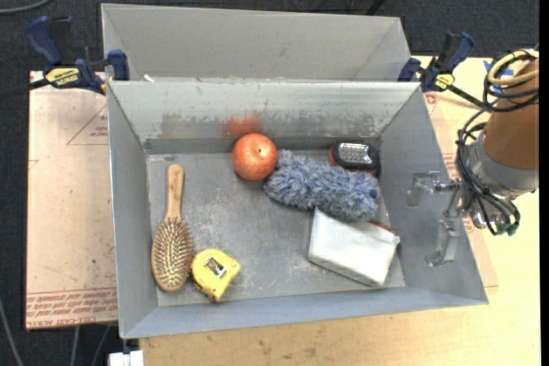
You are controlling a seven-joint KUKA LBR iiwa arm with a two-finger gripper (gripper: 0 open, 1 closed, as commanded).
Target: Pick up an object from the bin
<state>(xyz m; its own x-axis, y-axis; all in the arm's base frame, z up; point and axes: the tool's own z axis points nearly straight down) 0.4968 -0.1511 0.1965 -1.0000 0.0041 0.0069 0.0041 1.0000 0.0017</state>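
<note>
My gripper [431, 220] hangs over the bin's sloping right wall, open, with nothing between its fingers. Nearest to it, on the bin floor to its left, lies a white folded box-like packet [352, 249]. Above the packet stretches a fluffy blue-grey duster head [322, 185]. A small black and silver object [354, 155] rests against the back wall behind the duster.
A red apple [255, 157] sits at the back centre. A wooden hairbrush [172, 236] and a yellow tape measure [214, 273] lie at the front left. Bare floor shows in the middle between them and the packet. The arm comes in from the right.
</note>
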